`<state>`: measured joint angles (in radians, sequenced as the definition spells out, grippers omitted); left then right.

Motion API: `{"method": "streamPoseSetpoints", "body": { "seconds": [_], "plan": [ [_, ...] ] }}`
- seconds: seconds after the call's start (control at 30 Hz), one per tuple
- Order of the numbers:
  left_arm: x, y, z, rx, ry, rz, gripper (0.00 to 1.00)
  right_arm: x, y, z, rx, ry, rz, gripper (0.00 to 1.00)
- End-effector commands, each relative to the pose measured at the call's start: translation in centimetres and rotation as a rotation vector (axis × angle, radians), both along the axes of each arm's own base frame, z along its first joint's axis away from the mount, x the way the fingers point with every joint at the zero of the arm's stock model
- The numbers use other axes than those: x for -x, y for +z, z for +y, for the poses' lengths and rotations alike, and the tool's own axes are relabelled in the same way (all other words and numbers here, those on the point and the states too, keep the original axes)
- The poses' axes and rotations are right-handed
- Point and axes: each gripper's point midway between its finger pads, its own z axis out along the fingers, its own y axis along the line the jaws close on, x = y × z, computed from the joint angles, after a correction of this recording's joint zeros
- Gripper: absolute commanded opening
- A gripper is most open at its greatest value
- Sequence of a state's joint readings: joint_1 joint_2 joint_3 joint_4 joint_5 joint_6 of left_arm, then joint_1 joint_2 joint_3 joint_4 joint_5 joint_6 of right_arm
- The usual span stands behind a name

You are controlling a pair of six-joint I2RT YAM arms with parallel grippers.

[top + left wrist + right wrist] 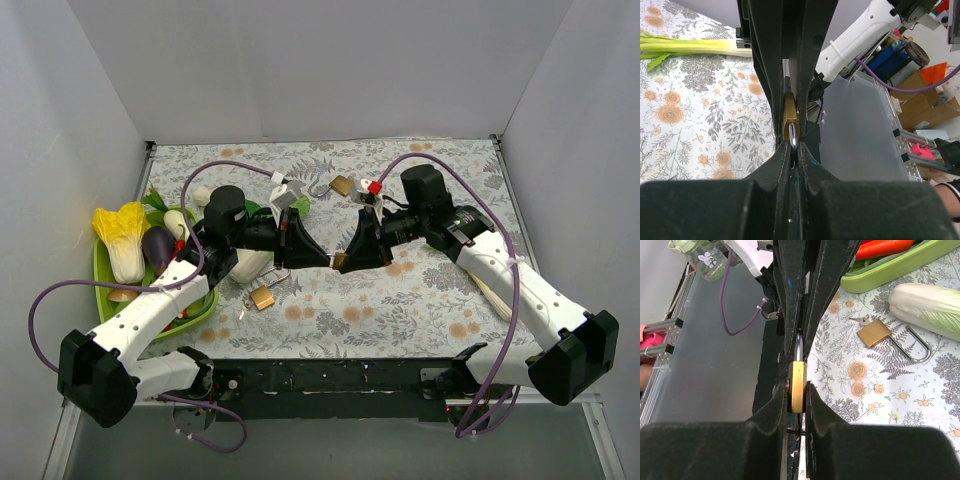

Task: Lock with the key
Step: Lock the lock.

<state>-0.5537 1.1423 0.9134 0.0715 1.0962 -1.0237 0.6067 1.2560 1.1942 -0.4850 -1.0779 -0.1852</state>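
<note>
- A robotics lab test cell: white panels are boxing in the tabletop on three sides.
- The left arm and right arm are sitting bolted to a black rail, with purple cables trailing off them.
- A flowered cloth is covering the table, and a green tray is holding vegetables.
- Aluminium framing and cardboard boxes are standing beyond the table edge.

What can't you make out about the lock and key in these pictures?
The held padlock: pincer fingers cover its sides in both wrist views, so no key shows.
The silver sliver above it, right wrist view: shackle or key, cannot tell.
Top view: the grip is too small, hidden between the left pincer and right pincer.
The far padlock: too small to see any key.
</note>
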Motion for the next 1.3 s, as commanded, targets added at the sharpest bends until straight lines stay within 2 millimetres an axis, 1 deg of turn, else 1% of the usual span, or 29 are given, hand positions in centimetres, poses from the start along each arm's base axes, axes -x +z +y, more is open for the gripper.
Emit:
{"method": "streamPoseSetpoints", "body": {
  "seconds": [0.0, 0.03, 0.07, 0.1, 0.13, 0.17, 0.2, 0.23, 0.3, 0.33, 0.43, 0.47, 0.6, 0.67, 0.73, 0.8, 1.27],
  "plan": [
    [-0.4, 1.8, -0.2, 0.034, 0.027, -0.029, 0.00, 0.6, 1.4, 0.3, -0.053, 0.033, -0.039, 0.01],
    [-0.4, 1.7, -0.2, 0.033, 0.028, -0.020, 0.00, 0.6, 1.6, 0.3, -0.054, 0.033, -0.038, 0.01],
    [-0.5, 1.7, -0.1, 0.030, 0.036, -0.007, 0.00, 0.4, 1.5, 0.3, -0.047, 0.030, -0.032, 0.05],
    [-0.5, 1.7, -0.1, 0.027, 0.043, 0.002, 0.00, 0.7, 1.3, 0.0, -0.022, 0.026, -0.002, 0.28],
    [-0.5, 1.2, 0.1, 0.014, 0.046, 0.019, 0.00, 0.3, 1.6, -0.1, -0.015, 0.019, -0.001, 0.38],
    [-0.5, 1.0, 0.2, 0.009, 0.046, 0.022, 0.00, 0.1, 1.5, -0.4, -0.003, 0.012, 0.010, 0.44],
    [-0.5, 1.0, 0.5, 0.009, 0.052, 0.018, 0.00, 0.0, 1.6, -0.7, -0.002, 0.013, 0.008, 0.55],
    [-0.5, 0.6, 0.8, 0.001, 0.056, 0.018, 0.00, -0.4, 1.2, -1.5, 0.020, -0.012, 0.041, 0.58],
    [-0.6, 0.3, 1.2, -0.001, 0.062, 0.024, 0.00, -1.1, 1.4, -2.1, 0.020, -0.025, 0.018, 0.62],
    [-0.6, 0.3, 1.3, 0.000, 0.060, 0.023, 0.00, -1.3, 1.1, -3.0, 0.041, -0.046, 0.048, 0.62],
    [-0.3, 0.5, 1.5, 0.002, 0.043, 0.010, 0.00, -1.8, 0.9, -3.6, 0.050, -0.039, 0.038, 0.60],
    [-0.2, 0.6, 1.5, 0.004, 0.037, 0.004, 0.00, -1.4, 0.8, -3.8, 0.061, -0.032, 0.051, 0.59],
    [-0.1, 0.4, 1.5, 0.001, 0.020, -0.008, 0.00, -1.2, 1.0, -3.6, 0.038, -0.010, 0.070, 0.51],
    [-0.2, 0.3, 1.5, -0.001, 0.022, -0.006, 0.00, -1.2, 1.1, -3.4, 0.035, -0.007, 0.090, 0.50],
    [-0.3, 0.3, 1.4, -0.003, 0.031, -0.003, 0.00, -1.5, 1.1, -3.1, 0.026, -0.004, 0.099, 0.43],
    [-0.4, 0.2, 1.4, -0.006, 0.028, 0.005, 0.00, -1.6, 1.2, -2.9, 0.028, -0.006, 0.115, 0.40],
    [-0.3, -0.2, 1.3, -0.012, 0.018, 0.004, 0.00, -1.0, 0.9, -1.5, 0.035, 0.044, 0.164, 0.36]
  ]
}}
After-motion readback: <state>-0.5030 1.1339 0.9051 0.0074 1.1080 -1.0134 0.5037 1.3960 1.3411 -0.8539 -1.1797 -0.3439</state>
